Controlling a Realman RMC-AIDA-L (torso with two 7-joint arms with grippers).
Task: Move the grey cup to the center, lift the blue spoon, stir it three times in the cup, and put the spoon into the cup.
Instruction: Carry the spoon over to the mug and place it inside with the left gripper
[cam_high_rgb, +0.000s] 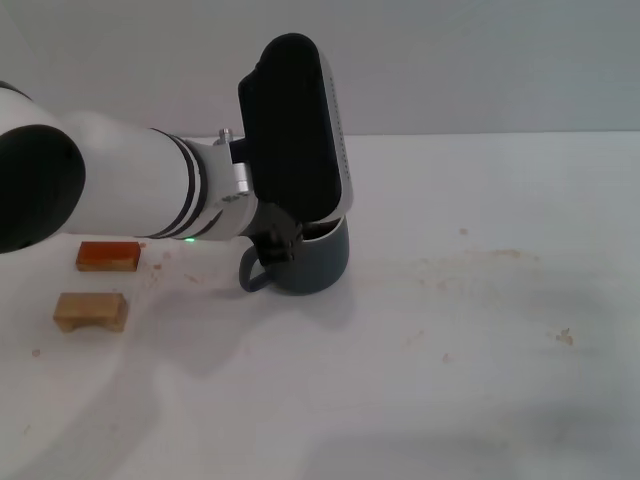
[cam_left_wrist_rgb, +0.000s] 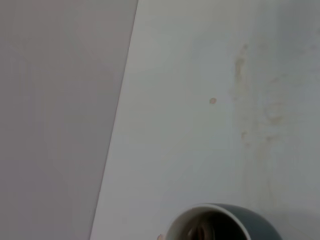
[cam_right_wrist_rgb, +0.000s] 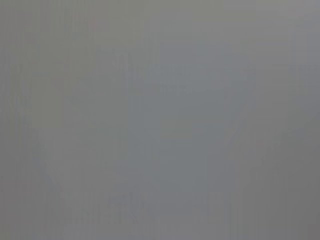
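Note:
The grey cup (cam_high_rgb: 322, 262) stands on the white table near the middle, its loop handle (cam_high_rgb: 250, 272) turned toward the left. My left arm reaches in from the left, and its wrist housing covers the cup's rim from above. My left gripper (cam_high_rgb: 276, 238) sits right at the cup's handle side, mostly hidden under the wrist. In the left wrist view the cup's rim (cam_left_wrist_rgb: 220, 212) shows with dark liquid inside. The blue spoon is out of view. My right gripper does not show in any view.
An orange-brown block (cam_high_rgb: 107, 256) and a tan block (cam_high_rgb: 91, 311) lie at the left. The white table (cam_high_rgb: 480, 330) stretches to the right and front of the cup, with faint stains. The right wrist view is a plain grey field.

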